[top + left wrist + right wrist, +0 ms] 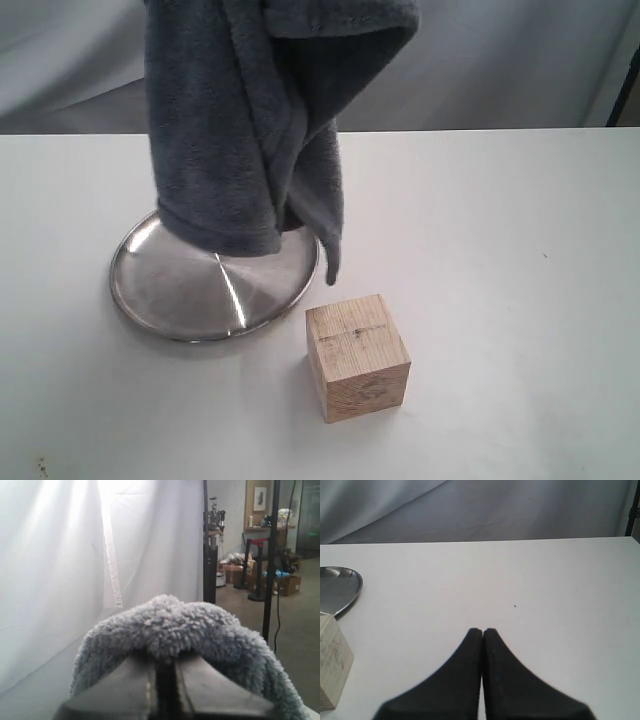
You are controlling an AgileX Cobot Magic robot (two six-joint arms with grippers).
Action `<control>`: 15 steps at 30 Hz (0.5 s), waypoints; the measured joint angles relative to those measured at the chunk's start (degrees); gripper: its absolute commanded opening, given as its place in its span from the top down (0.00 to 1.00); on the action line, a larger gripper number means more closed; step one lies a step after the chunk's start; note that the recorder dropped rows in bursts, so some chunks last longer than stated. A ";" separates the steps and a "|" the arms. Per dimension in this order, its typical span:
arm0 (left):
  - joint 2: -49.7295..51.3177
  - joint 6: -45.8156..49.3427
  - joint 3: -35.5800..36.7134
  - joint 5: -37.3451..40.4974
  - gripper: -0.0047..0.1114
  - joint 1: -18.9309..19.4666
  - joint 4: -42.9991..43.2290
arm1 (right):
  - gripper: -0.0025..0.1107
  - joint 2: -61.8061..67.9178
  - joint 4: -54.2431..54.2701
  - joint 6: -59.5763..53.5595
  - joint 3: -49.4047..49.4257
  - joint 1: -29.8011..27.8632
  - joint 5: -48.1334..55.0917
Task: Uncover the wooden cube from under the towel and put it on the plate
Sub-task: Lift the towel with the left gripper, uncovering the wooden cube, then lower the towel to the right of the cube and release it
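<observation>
The blue-grey towel (250,120) hangs in the air over the back of the steel plate (190,290), its lowest folds reaching in view down past the plate's far rim to about its middle. My left gripper (165,655) is shut on the towel (170,625), which bulges over the fingertips; that gripper is out of sight in the exterior view. The wooden cube (357,356) stands uncovered on the white table, just right of the plate and nearer the front. In the right wrist view the cube (332,665) and the plate's rim (342,587) show at one edge. My right gripper (482,630) is shut and empty, low over bare table.
The white table (520,300) stretches bare to the right of the cube. A grey backdrop curtain (520,60) hangs behind the table. The left wrist view looks out at stands and boxes (280,580) in the room beyond.
</observation>
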 measured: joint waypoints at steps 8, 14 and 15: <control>20.98 -4.29 -1.31 -20.65 0.96 -7.11 12.98 | 0.98 0.00 0.00 0.00 0.00 0.00 0.00; 33.65 -15.83 -9.10 -21.85 0.96 -7.11 22.77 | 0.98 0.00 0.00 0.00 0.00 0.00 0.00; 35.54 -17.01 -10.54 -21.67 0.96 -7.11 24.06 | 0.98 0.00 0.00 0.00 0.00 0.00 0.00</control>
